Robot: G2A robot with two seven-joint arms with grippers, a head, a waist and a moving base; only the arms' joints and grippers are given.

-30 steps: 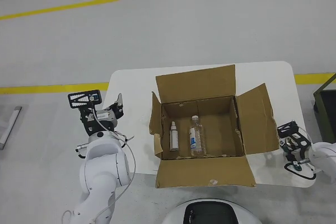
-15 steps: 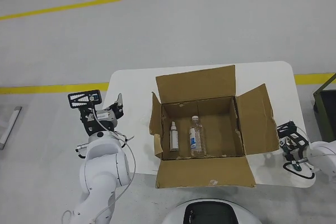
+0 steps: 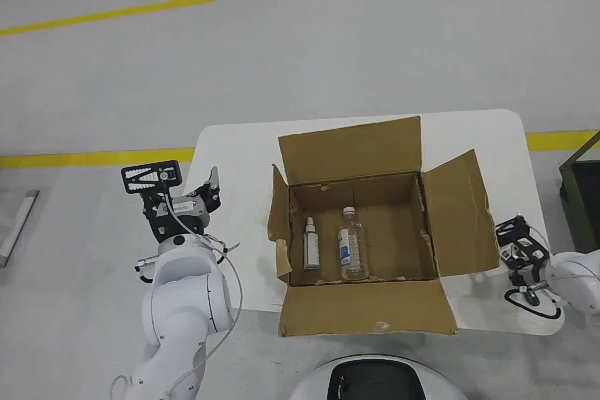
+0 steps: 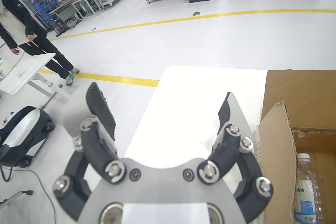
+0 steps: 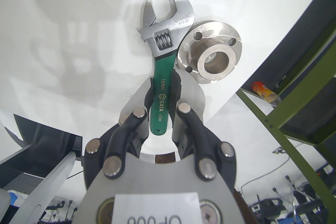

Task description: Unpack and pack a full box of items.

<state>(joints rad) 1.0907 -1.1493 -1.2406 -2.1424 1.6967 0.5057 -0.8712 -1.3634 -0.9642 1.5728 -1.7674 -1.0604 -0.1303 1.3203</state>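
Adjustable wrench point(image 5: 168, 33) being clamped at green handle by right gripper point(image 5: 162, 93), just beside steel flange point(image 5: 210, 51) on table point(image 5: 78, 51). Left gripper point(image 4: 160, 91), fingers being held apart, near cardboard box point(image 3: 350, 150).

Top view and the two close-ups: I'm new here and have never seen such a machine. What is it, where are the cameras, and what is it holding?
It is a robot with two arms. One camera looks down from above them at a white table with an open cardboard box; inside lie a spray bottle and a water bottle. The other two cameras sit on the wrists. The left tool is open and empty. The right tool grips a green-handled wrench beside a metal flange.
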